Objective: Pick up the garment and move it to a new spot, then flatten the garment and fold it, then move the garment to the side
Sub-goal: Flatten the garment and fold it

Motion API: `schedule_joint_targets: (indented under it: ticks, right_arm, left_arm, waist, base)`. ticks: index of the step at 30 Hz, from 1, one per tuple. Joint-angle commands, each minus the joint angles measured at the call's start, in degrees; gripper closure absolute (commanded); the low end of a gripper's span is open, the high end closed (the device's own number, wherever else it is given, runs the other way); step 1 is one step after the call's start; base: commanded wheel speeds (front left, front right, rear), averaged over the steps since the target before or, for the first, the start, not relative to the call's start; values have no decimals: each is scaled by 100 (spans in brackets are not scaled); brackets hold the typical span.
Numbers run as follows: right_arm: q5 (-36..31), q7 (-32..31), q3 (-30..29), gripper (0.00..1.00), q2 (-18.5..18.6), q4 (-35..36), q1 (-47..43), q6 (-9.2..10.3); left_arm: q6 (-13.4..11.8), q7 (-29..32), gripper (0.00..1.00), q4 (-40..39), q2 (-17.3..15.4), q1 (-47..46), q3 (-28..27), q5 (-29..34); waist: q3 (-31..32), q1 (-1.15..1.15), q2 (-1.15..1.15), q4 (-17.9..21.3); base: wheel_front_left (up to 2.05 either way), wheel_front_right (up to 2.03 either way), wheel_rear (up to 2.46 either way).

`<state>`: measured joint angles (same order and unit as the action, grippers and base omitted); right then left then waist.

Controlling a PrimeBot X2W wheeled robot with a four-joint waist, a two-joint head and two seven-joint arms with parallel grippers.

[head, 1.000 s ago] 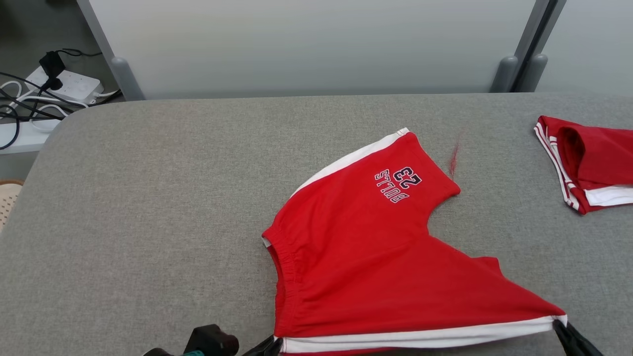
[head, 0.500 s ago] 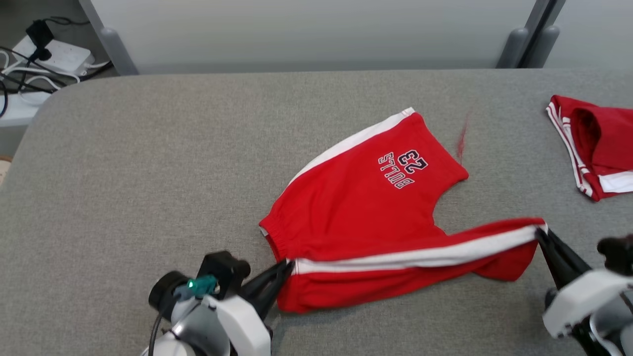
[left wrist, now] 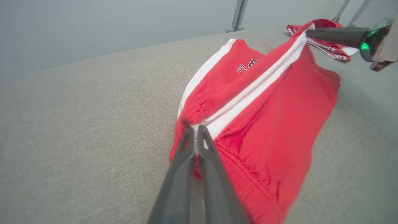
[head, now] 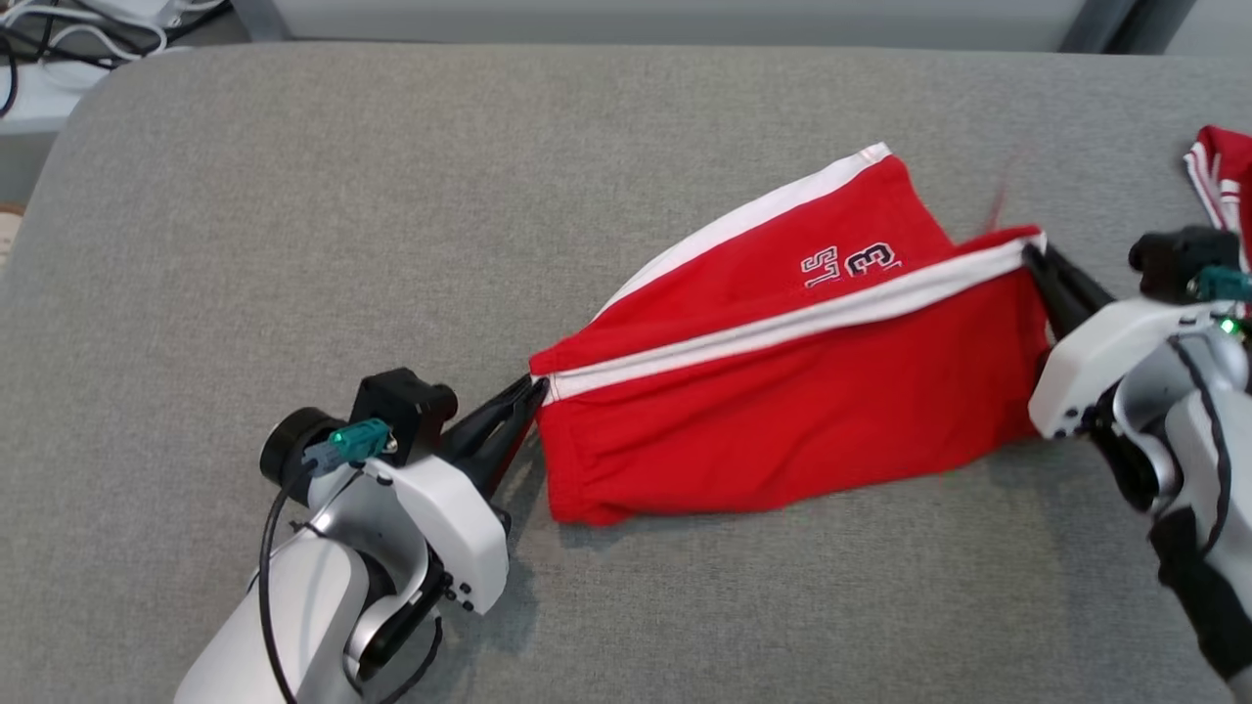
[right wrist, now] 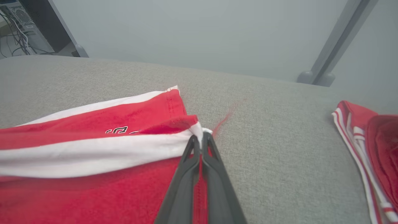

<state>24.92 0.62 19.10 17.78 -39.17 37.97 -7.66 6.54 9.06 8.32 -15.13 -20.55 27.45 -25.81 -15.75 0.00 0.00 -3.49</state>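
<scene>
Moved: the white-striped edge of the red shorts (head: 782,420) has gone from the near side of the table up and over the rest of the cloth. Both arms went with it. The head camera has tipped down too, so everything sits higher in that view.
Shorts: middle-right of the table, doubled over lengthwise. The stripe is stretched into a straight diagonal, waistband end at left, leg hem at right. The top layer hangs from that stripe down to the surface.
Lettering (head: 849,262): dark print on the lower layer, partly covered by the folded edge.
Left gripper (head: 533,386): fingers pressed together, pinching the waistband corner at the stripe's left end.
Right gripper (head: 1029,252): clamped tight on the hem corner at the stripe's right end.
Table (head: 293,244): grey fabric top, rounded corners.
Red streak (right wrist: 225,119): thin mark on the grey fabric, just beside the far leg hem.
Second garment (head: 1218,171): red with white stripes, at the table's right edge, apart from the shorts, beyond the right wrist.
Cables (head: 59,29): off the far left corner.
</scene>
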Motion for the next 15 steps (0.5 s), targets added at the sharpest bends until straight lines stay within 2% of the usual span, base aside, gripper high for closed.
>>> schedule_joint_targets:
  ticks: [1, 9, 15]
  right_arm:
    - [11, 129, 114, 100, 77, -53, 204, 17]
    - [5, 735, 770, 100, 42, -1132, 1393, 17]
    - [195, 993, 1154, 100, -22, -1779, 1910, 17]
  left_arm:
    - [18, -66, 100, -72, -84, -324, -207, 19]
    - [45, -299, 100, 456, 82, -831, 31, 154]
    - [51, -488, 100, 751, 126, -1095, 134, 275]
  waist:
    - [-112, 0, 0, -105]
    - [-431, 0, 0, -342]
    - [-564, 0, 0, -492]
  base:
    - [0, 0, 0]
    - [0, 0, 0]
    - [0, 0, 0]
